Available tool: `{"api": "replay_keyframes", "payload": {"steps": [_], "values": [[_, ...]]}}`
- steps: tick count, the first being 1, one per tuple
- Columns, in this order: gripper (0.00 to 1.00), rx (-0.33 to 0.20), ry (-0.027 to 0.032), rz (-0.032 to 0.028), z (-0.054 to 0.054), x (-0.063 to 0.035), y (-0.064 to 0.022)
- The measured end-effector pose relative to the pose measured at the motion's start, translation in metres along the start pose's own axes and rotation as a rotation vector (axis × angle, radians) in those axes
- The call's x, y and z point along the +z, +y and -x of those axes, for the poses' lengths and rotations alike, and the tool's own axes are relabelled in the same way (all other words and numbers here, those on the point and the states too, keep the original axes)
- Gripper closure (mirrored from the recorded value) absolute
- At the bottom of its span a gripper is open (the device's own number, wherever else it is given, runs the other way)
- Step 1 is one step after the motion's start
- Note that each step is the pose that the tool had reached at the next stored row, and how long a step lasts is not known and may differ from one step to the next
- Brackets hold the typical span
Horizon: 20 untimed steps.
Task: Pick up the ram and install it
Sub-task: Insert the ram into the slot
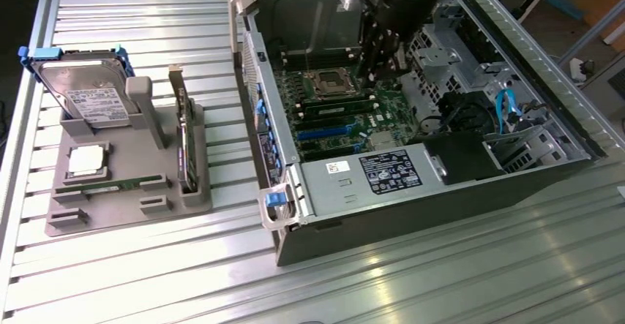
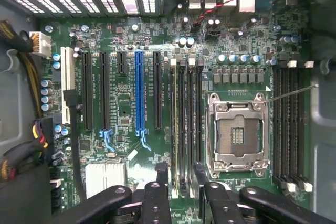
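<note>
Gripper (image 1: 374, 69) inside the case over the motherboard (image 2: 126, 114), jaws part open, holding nothing, fingers (image 2: 161, 179) straddling the memory slots (image 2: 186, 114) | ram (image 1: 337, 110) lies in a slot near the CPU socket (image 1: 326, 83); spare ram (image 1: 98, 186) flat on the tray (image 1: 127, 211), the exterior view's left | judgement: seating counts only if the stick sits level, end clips shut.
</note>
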State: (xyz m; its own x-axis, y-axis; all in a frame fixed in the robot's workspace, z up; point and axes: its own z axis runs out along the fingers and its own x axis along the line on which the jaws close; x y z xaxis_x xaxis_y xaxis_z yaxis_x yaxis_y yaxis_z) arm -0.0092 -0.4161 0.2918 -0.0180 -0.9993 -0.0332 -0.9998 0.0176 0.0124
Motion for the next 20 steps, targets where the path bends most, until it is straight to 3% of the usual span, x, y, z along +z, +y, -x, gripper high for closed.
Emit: {"api": "replay_keyframes", "payload": {"steps": [20], "values": [[0.68,0.0,0.0,0.0001,0.002,-0.0473,0.0006]]}}
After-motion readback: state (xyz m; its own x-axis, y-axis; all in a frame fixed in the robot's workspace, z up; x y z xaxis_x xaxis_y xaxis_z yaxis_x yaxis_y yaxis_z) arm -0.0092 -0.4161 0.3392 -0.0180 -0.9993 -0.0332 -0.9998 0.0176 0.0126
